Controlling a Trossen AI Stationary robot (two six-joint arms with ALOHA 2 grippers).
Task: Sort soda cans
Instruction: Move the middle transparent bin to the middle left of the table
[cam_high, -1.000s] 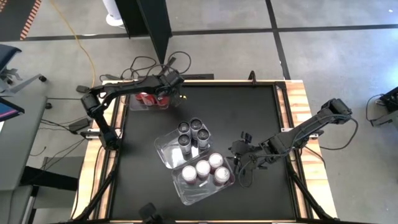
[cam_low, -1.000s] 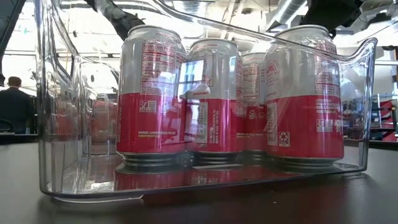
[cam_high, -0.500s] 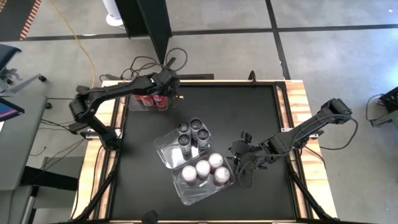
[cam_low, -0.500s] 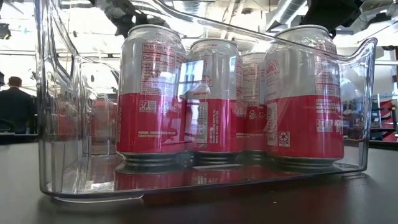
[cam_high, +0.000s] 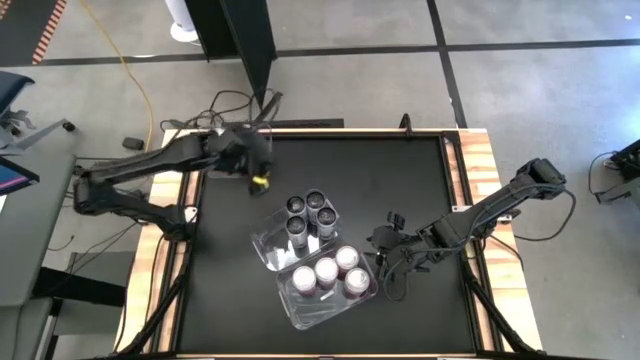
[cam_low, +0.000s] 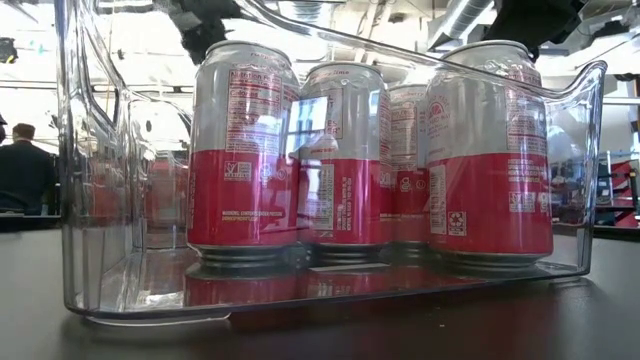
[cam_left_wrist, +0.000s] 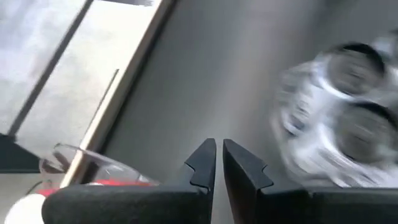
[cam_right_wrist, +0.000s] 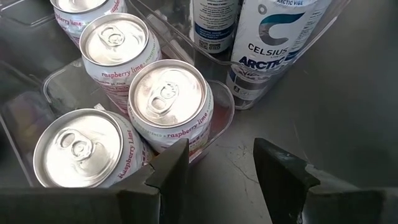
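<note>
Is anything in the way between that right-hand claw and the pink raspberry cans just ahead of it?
Yes: the clear tub's wall stands between the right gripper and the nearest raspberry lime can; only bare tabletop lies before it.

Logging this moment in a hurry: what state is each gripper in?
Left gripper: closed, holding nothing, above the table.
Right gripper: open, empty, beside the tub of raspberry lime cans.

Left gripper (cam_high: 259, 180) hangs over the table's far left, fingers nearly together; right gripper (cam_right_wrist: 221, 163) low, fingers apart
</note>
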